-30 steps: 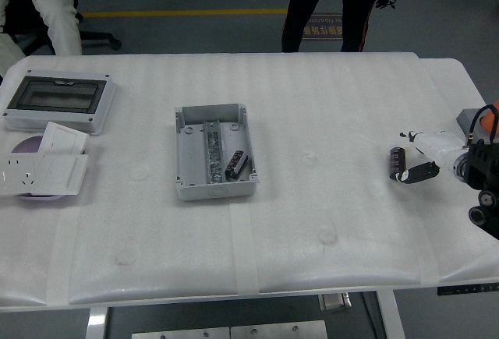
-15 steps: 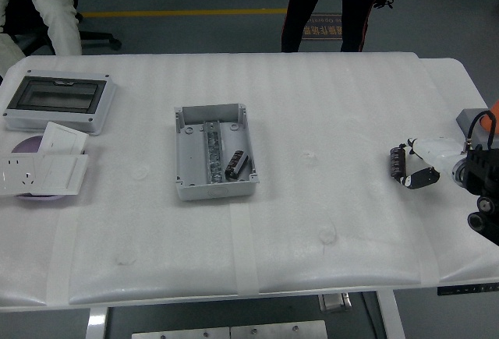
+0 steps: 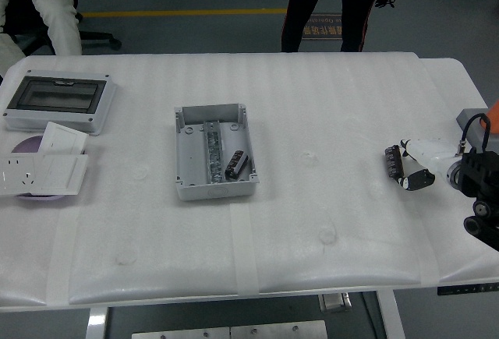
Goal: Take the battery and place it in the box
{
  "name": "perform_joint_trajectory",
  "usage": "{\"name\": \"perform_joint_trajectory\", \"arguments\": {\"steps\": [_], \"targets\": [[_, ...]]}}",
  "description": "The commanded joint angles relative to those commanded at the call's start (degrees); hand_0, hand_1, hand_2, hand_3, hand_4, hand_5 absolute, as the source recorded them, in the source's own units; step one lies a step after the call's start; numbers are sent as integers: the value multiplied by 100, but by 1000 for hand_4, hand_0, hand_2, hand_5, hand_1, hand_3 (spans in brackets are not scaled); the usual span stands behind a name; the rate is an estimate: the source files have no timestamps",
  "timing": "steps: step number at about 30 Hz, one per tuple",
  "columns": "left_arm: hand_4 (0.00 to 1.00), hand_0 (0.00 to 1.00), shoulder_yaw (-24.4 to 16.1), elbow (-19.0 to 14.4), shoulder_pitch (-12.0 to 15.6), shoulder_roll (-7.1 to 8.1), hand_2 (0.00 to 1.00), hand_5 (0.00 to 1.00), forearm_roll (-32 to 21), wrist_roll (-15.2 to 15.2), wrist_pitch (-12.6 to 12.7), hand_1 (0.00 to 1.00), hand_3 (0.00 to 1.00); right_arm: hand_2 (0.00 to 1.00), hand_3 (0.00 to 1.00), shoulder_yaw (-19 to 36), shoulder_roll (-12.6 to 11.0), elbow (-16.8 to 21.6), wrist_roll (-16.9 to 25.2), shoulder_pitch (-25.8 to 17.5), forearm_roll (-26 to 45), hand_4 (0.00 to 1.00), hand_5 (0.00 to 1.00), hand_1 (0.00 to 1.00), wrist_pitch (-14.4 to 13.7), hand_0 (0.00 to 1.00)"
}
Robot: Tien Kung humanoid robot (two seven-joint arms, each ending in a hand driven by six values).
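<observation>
A dark cylindrical battery [image 3: 392, 161] lies at the table's right side, its right end between the fingertips of my right hand [image 3: 405, 164]. The hand comes in from the right edge, its white fingers [image 3: 422, 150] above and a black thumb tip below, closed on the battery. An open grey box [image 3: 191, 160] sits left of the table's centre, about a third of the table width from the hand. Inside it, near the right wall, lies another dark battery [image 3: 236, 164]. My left arm is out of view.
A grey enclosure with a dark window [image 3: 58, 101] stands at the far left, with white socket plates [image 3: 43, 169] in front of it. A person [image 3: 323, 4] stands beyond the far edge and another sits at top left [image 3: 39, 4].
My right hand has closed in on the battery, and hand and battery have shifted slightly left and up. The box and its contents have not moved.
</observation>
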Motion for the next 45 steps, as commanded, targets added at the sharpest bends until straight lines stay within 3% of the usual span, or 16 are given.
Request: {"name": "perform_joint_trajectory", "arguments": {"steps": [8,12,16,21,26,27,29,32,33,45], "targets": [[672,367,-30,-1,22,-43,569,31,0,19,9,599,586,764,795,473,104,787,-77,169,100,474,286,701,-34,853],[674,367,-63,-7,64,-80,569,34,19,57,6,600,586,764,796,566,460,1294,-72,217,131,474,289,699,-136,849],[677,367,-112,-12,97,-104,568,37,74,111,-5,600,584,766,798,395,942,1650,82,279,65,479,297,701,-441,846],[679,367,-143,-13,109,-118,568,37,111,152,-24,599,584,764,796,96,1660,1381,289,299,-275,491,310,704,-879,845],[679,367,-149,-19,129,-134,568,37,119,170,-34,599,584,764,796,-45,2306,1043,370,256,-583,491,310,704,-1113,845],[681,365,-150,-20,134,-137,565,39,121,175,-37,599,578,830,865,-72,2431,990,377,254,-610,573,346,793,-1137,921],[681,365,-147,-21,138,-141,565,39,120,178,-42,599,578,830,865,-121,2643,905,387,261,-632,573,346,793,-1166,921],[681,365,-148,-19,137,-141,565,39,121,179,-49,599,578,830,865,-150,2775,834,393,277,-621,573,346,793,-1179,921],[681,364,-144,-18,136,-140,565,36,116,178,-53,598,576,864,962,-150,2795,817,393,281,-617,616,365,844,-1180,998],[681,362,-126,-12,121,-130,561,30,95,182,-91,597,571,861,968,-128,2839,687,386,297,-545,631,383,839,-1123,998]]}}
